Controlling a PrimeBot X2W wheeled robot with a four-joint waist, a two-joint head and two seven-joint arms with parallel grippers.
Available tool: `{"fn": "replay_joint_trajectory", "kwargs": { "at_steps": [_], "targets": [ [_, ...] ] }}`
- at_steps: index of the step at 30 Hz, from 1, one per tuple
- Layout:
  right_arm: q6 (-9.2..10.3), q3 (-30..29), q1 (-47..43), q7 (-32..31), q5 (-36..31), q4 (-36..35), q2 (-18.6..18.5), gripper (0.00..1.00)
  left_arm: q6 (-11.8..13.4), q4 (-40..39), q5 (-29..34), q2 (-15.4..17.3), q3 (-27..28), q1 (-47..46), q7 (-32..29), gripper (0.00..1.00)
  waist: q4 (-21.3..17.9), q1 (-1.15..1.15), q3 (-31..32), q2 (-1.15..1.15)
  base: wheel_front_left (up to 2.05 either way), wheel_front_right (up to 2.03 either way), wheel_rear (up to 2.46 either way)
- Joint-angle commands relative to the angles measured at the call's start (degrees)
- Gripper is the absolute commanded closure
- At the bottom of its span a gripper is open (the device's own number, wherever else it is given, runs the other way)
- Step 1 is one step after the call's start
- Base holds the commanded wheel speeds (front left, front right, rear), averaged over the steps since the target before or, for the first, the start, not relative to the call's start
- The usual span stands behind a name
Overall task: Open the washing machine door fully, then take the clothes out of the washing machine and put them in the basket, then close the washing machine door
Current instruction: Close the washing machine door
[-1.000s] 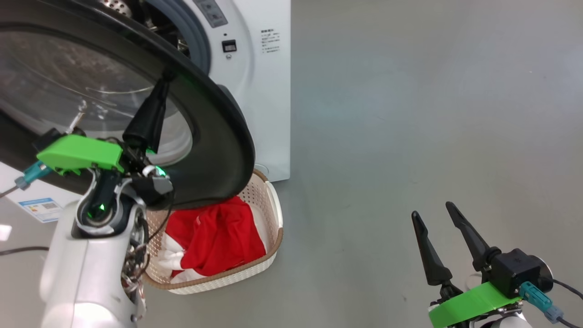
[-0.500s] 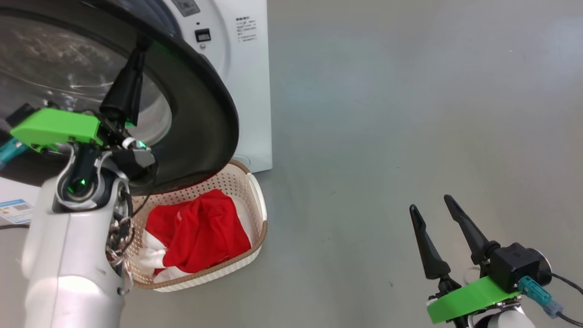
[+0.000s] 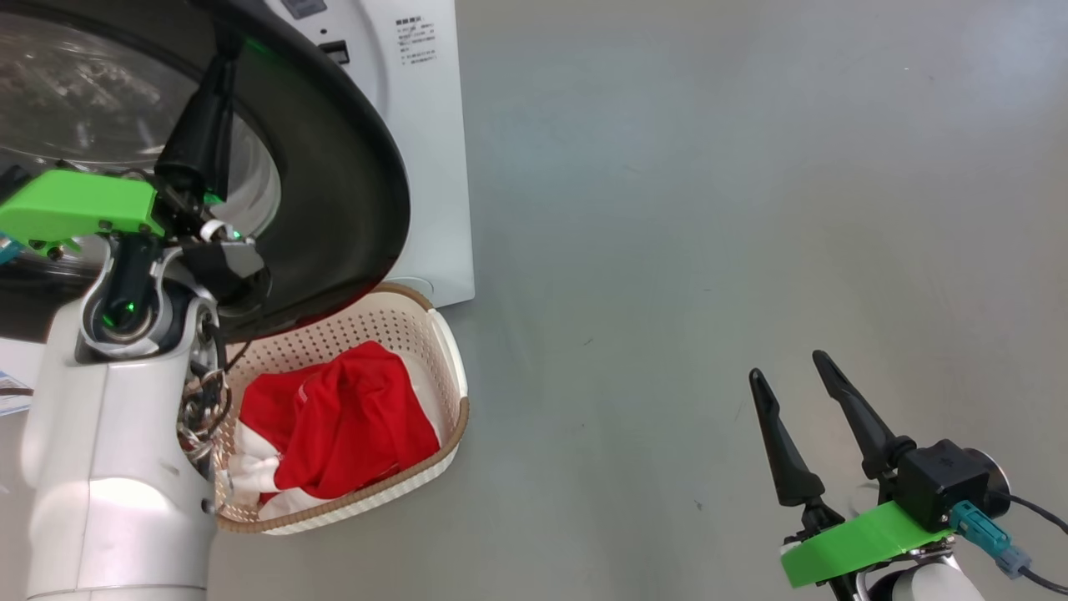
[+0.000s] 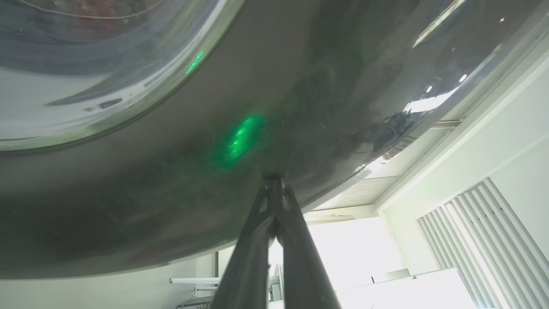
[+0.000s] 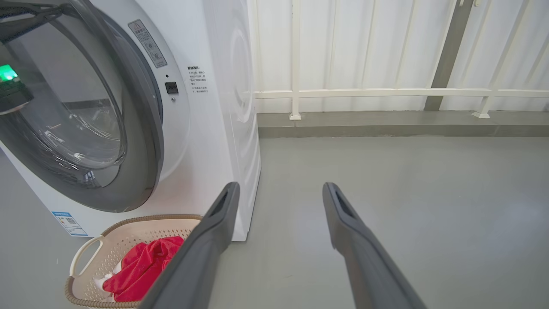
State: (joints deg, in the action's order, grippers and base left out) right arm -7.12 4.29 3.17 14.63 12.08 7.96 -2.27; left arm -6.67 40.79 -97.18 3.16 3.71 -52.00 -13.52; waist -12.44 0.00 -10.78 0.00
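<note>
Rests the left claw (image 3: 224, 46), pinched shut on nothing, tip-first against the glossy black rim of the washing machine door (image 3: 334, 167), ajar on the washing machine (image 3: 430, 167) above the basket (image 3: 446, 367) with the red clothes (image 3: 342, 426) already inside. Holds the right claw (image 3: 787, 367) spread wide and empty over the floor, well apart. Calls, seemingly, for a steady push on the stiff, heavy rim, away from the bulging glass; slick gloss, so liable to let the tips skid.

Red clothes (image 3: 334, 426), cream perforated basket (image 3: 380, 327), black door (image 3: 350, 192)
</note>
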Motion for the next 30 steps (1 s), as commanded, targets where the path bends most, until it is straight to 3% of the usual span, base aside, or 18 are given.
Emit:
{"fn": "replay_joint_trajectory", "kwargs": {
  "at_steps": [1,12,13,14,15,23,30],
  "targets": [
    [-0.36,1.26,2.04,0.37,-0.64,-1.36,-0.61,0.00,-0.78,-1.34,0.59,2.13,1.15,-2.08,0.29,1.00,-0.10,0.00,-0.08,0.00,0.00,0.00,0.00],
    [-0.36,0.57,1.70,0.37,-0.18,-0.56,-0.61,0.00,-0.80,-5.45,2.54,1.33,0.27,1.76,0.02,1.00,1.37,0.00,1.44,0.00,0.00,0.00,0.00],
    [-0.36,0.50,1.59,0.37,-0.10,-0.55,-0.61,0.00,-0.80,-5.99,3.52,1.36,-0.27,2.67,0.39,0.93,1.74,0.00,1.59,0.00,0.00,0.00,0.00],
    [-0.36,0.48,1.51,0.37,-0.01,-0.52,-0.61,0.00,-0.80,-6.63,4.61,1.44,-0.86,3.56,0.85,0.41,2.13,0.00,1.73,0.00,0.00,0.00,0.00],
    [-0.36,0.49,1.43,0.37,0.07,-0.48,-0.61,0.00,-0.80,-7.15,5.28,1.41,-1.23,4.49,1.19,0.00,2.53,0.00,1.88,0.00,0.00,0.00,0.00],
    [-0.36,-0.20,0.98,0.37,0.29,-0.13,-0.61,0.00,-0.81,-13.74,12.62,3.33,-4.65,12.30,4.49,0.00,6.37,0.00,3.51,0.00,0.00,0.00,0.00],
    [-0.36,-1.01,0.60,0.37,-0.01,0.01,-0.61,0.00,-0.81,-22.82,26.81,7.49,-10.26,20.98,12.91,0.00,9.79,0.00,5.23,0.00,0.00,0.00,0.00]
  ]
}}
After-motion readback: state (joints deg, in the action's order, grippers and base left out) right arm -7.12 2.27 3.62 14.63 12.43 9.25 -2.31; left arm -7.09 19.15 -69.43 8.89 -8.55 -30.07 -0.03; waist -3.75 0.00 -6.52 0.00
